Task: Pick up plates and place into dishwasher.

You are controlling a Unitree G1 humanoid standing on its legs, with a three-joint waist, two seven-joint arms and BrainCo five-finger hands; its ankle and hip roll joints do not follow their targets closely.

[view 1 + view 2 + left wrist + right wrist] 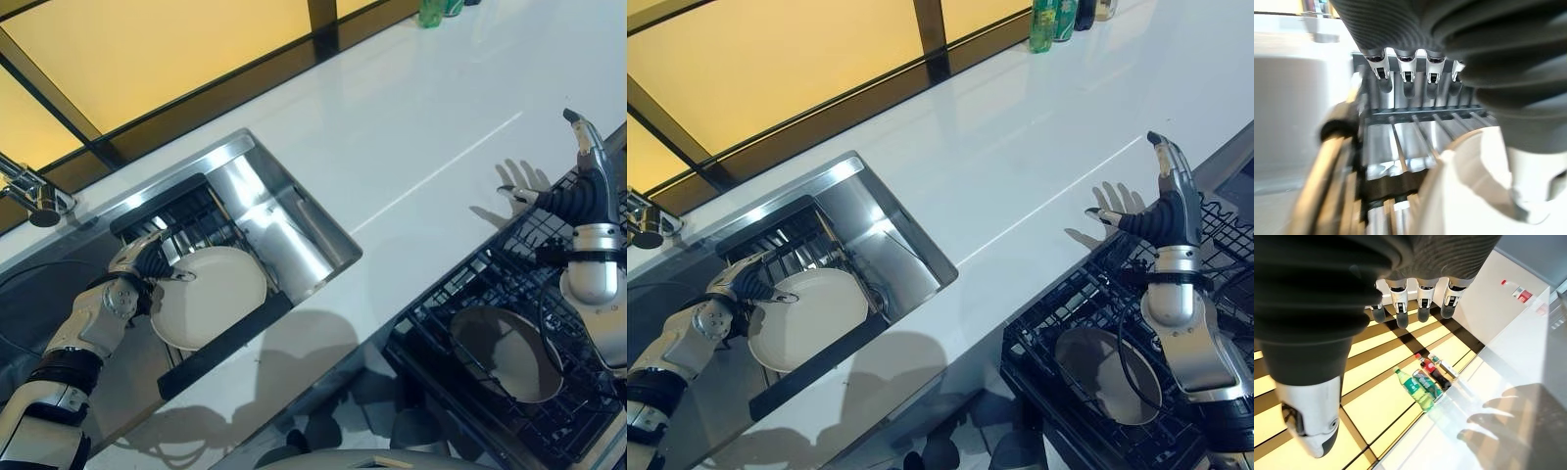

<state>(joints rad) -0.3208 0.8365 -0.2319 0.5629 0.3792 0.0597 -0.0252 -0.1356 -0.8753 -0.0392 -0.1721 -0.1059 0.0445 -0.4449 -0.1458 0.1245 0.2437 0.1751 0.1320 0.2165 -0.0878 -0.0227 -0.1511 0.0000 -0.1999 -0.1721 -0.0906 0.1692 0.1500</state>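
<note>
We see a cream plate point(208, 297) in the sink's black rack point(181, 220) at the lower left of the frame, our left hand point(147, 262) wide open beside its rim, fingers straight. Our right hand point(1169, 201) hangs with fingers straight and empty at the right, above the dishwasher rack point(1087, 304), where another plate point(1107, 374) already lies. We judge the plate stiff, glazed, slippery and breakable; a firm rim grip suits it.

arms: silver-grey | left hand point(147, 262), right hand point(1169, 201): dark ribbed covers, dark-tipped silver fingers
</note>
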